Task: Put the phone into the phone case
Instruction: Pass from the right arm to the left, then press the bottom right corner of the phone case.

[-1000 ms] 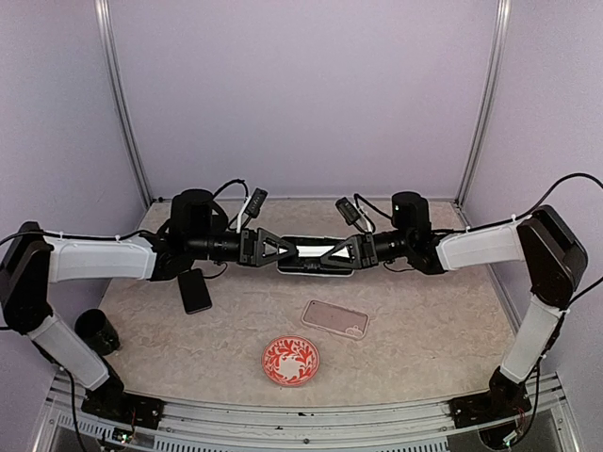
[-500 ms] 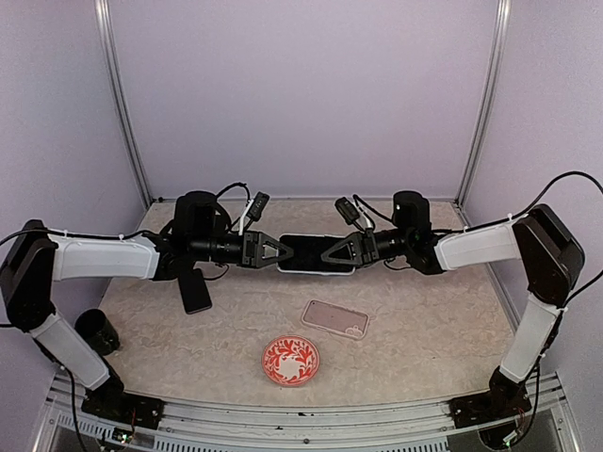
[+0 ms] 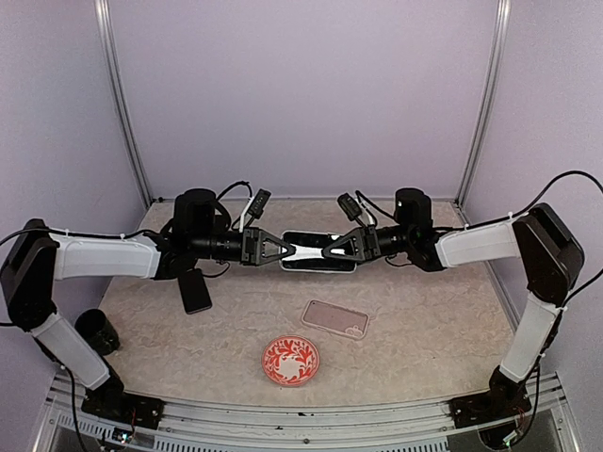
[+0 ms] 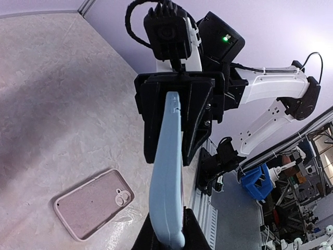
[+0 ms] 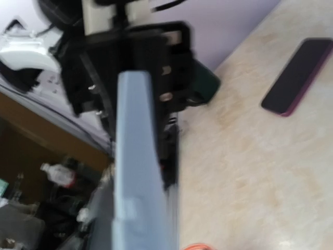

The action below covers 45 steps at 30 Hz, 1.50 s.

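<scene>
In the right wrist view the phone (image 5: 136, 156) was blurred and cut off by the bottom edge.

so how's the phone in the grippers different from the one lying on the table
The light blue phone hangs above the table in the left gripper, its far end at the right gripper; the dark phone lies flat, untouched. The light blue phone's edge is pale, the dark phone's purple. Both are outside the phone case.
</scene>
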{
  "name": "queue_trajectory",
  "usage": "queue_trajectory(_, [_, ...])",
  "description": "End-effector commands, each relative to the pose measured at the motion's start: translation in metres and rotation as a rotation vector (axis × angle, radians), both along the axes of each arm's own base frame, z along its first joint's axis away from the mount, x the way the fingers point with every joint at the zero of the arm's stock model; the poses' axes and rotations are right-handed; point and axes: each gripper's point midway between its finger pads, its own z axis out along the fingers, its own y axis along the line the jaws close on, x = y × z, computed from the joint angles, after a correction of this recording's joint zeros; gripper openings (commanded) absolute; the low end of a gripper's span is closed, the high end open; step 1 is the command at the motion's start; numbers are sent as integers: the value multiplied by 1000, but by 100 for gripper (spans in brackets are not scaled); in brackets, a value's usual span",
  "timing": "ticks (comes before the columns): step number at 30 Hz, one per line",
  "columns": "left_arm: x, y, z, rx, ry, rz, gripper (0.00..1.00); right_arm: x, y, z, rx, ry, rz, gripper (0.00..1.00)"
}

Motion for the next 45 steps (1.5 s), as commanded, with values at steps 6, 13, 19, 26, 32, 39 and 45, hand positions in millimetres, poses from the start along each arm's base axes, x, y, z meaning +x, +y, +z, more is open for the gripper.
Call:
queue_trajectory(6, [8, 28, 18, -79, -53, 59, 0, 6, -15, 8, -2, -23, -69, 47])
queue_trajectory(13, [7, 41, 33, -130, -102, 94, 0, 0, -17, -3, -8, -3, -60, 48])
queue_trajectory(19, [4, 50, 49, -180, -145, 118, 0, -1, -17, -6, -2, 7, -56, 47])
queue_trajectory(26, [0, 50, 52, -193, -151, 101, 0, -3, -7, -3, 14, 12, -31, 46])
queue_trajectory(32, [-3, 49, 52, -194, -153, 91, 0, 2, -4, 3, 26, 12, -40, 45])
queue_trajectory(39, [-4, 48, 50, -187, -154, 91, 0, 5, -2, 10, 44, 14, -38, 38])
queue_trajectory(45, [-3, 47, 50, -180, -163, 104, 0, 6, 0, 8, 37, 24, -42, 20])
